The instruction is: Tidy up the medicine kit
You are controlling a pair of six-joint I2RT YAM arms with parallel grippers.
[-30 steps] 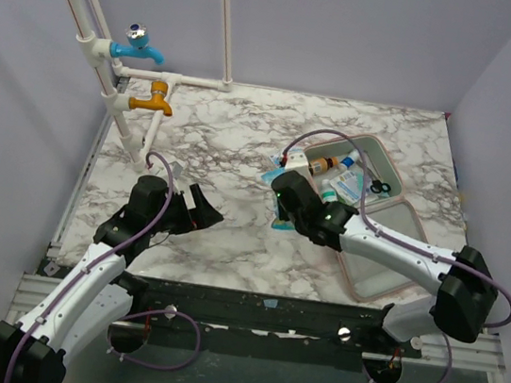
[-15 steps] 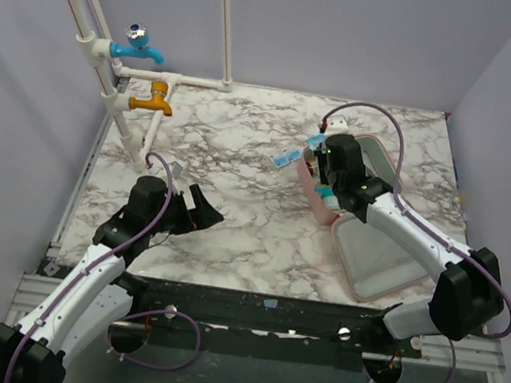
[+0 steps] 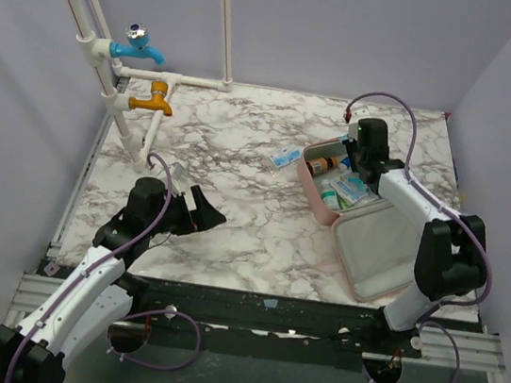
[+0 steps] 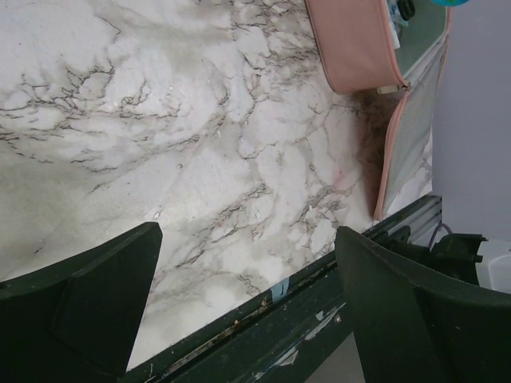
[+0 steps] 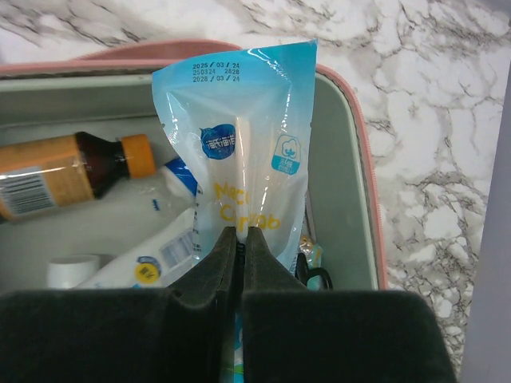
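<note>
The medicine kit (image 3: 380, 266) lies open at the right of the table, a pink case with a pale grey inside; its far half holds a brown bottle (image 5: 72, 171) and a white bottle (image 5: 152, 255). My right gripper (image 5: 240, 231) is shut on a blue-white sachet (image 5: 239, 152), which hangs over that far half (image 5: 361, 159). In the top view the right gripper (image 3: 361, 168) is above the kit's back edge. A second sachet (image 3: 286, 158) lies on the marble left of the kit. My left gripper (image 3: 205, 208) hovers open over the table's left-middle, with nothing between its fingers (image 4: 96, 303).
White pipes with a blue tap (image 3: 138, 45) and an orange tap (image 3: 154, 98) stand at the back left. Black scissor handles (image 5: 315, 278) show inside the kit. The left wrist view shows the kit's pink wall (image 4: 351, 48) and the table's front rail (image 4: 303, 327).
My right arm has swung from the table's middle to the back right, carrying the sachet over the kit's far half. The left arm has not moved.
</note>
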